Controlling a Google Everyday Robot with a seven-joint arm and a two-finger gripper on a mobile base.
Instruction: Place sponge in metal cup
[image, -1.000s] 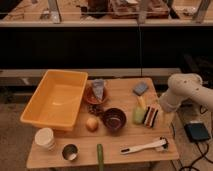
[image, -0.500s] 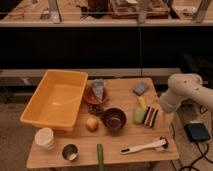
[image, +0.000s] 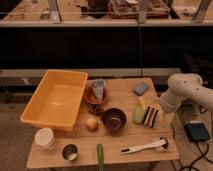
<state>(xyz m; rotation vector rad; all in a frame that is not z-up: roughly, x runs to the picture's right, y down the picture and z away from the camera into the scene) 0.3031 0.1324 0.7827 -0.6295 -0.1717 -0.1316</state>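
Because the sponge (image: 141, 88) lies at the back right of the tabletop (image: 120, 86) and the metal cup (image: 70, 152) stands at the front left, well apart from it, the job looks like it has not begun. The end effector (image: 166, 116) hangs at the right edge of the tabletop, just beside the striped block (image: 151, 116). I cannot tell if it is apart or together, but the sponge is not in it. Lots could go wrong from here. The sponge is thin and flat, so a grab could slip off it or just push it along. A yellow-green thing (image: 139, 114) sits near the sponge and could get bumped. The way to the cup goes past the dark bowl (image: 114, 120) and a round orange fruit (image: 92, 123), so the sponge might drop into the wrong place. The cup is small and near the front edge, so the sponge may not fit well, or the cup may tip over. No words or labels can be read on anything.
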